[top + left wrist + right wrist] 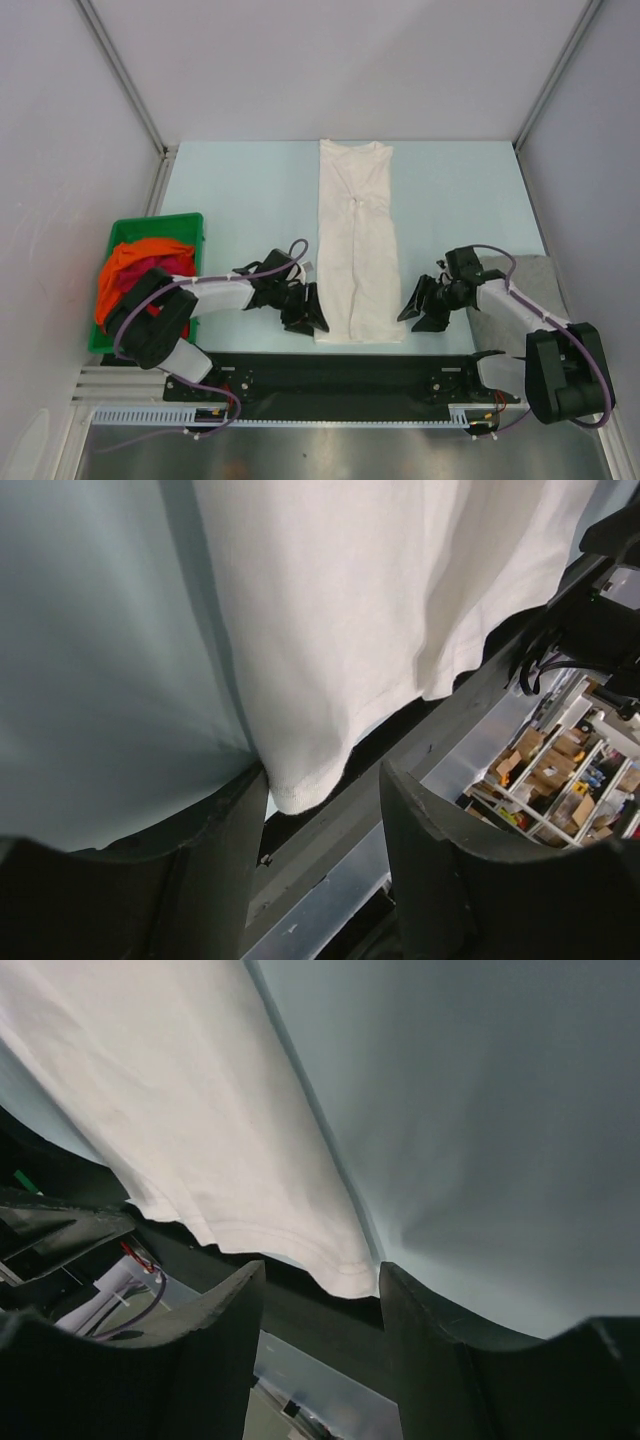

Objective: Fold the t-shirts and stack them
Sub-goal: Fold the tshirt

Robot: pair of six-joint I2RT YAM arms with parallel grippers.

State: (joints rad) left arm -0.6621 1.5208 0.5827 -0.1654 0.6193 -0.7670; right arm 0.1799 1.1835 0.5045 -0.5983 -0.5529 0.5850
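A white t-shirt [357,240], folded lengthwise into a narrow strip, lies down the middle of the table. Its hem reaches the near edge. My left gripper [305,318] sits at the hem's left corner and my right gripper [420,312] at the right corner. In the left wrist view the white hem corner [300,785] hangs just inside the open left gripper [325,805], against one finger [215,865]. In the right wrist view the other hem corner [350,1275] lies between the open fingers [210,1350], up against the right-hand one. Neither jaw pair is shut on the cloth.
A green bin [192,222] at the left holds an orange shirt [125,262] and a dark red shirt [160,270]. A grey shirt [528,272] lies at the right edge under my right arm. The black base rail [340,372] runs along the near edge.
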